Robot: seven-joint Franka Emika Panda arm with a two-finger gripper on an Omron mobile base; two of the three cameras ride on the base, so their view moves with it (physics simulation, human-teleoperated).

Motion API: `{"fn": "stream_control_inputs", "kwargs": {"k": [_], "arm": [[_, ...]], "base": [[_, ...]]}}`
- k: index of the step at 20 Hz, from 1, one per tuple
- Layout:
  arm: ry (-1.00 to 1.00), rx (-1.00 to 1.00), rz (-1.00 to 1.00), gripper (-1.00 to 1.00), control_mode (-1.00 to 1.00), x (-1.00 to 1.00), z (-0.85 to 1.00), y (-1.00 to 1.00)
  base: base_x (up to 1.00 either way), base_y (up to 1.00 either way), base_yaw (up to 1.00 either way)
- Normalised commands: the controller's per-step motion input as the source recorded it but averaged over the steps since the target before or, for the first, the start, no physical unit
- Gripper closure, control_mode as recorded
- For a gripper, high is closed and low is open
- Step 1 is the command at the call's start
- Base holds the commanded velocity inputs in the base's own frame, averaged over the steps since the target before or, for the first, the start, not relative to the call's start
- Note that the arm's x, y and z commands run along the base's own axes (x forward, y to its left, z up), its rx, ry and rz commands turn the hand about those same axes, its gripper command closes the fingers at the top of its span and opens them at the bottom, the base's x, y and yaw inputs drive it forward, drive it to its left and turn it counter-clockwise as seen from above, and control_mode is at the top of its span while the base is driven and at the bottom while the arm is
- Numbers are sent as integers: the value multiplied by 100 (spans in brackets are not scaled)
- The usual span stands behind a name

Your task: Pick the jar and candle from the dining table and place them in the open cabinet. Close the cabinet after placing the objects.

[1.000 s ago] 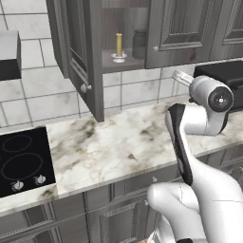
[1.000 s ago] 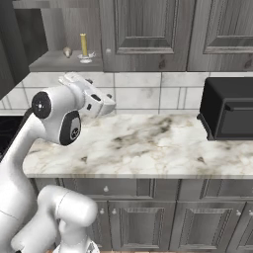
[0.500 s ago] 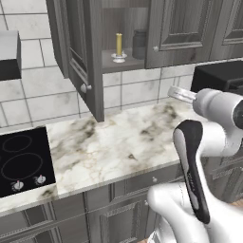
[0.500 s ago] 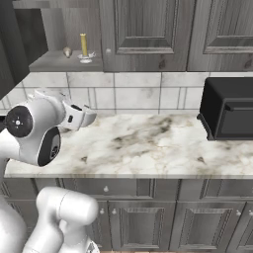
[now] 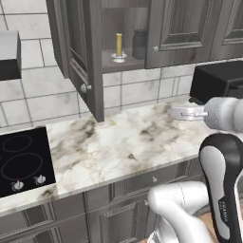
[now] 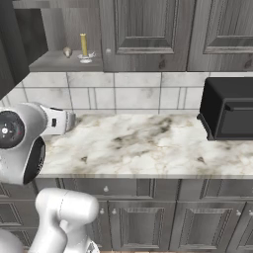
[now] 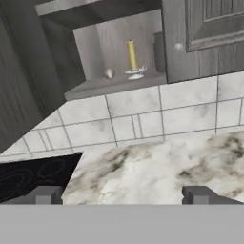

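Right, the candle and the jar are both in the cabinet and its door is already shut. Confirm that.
Not quite. The candle and the jar do stand on the shelf inside the cabinet, but its left door is open, not shut. The left base view shows it swung out toward the camera, and the hand view shows the open compartment too.

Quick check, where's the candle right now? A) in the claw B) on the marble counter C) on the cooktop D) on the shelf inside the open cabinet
D: the candle stands upright in its dish holder on the shelf of the cabinet, whose left door hangs open, with the jar just beside it on the same shelf.
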Motion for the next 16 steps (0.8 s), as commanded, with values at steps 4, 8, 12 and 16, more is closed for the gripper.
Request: {"fn": "stream_control_inputs", "kwargs": {"k": [4,8,12,16], "arm": [[9,-25,15,-100,-100,-45,0,41],[3,-32,4,-100,-100,-33,0,42],[0,-43,0,-100,-100,-29,0,40],[-3,-46,0,-100,-100,-35,1,37]], "base": [[0,0,0],[0,0,0],[0,0,0],[0,0,0]]}}
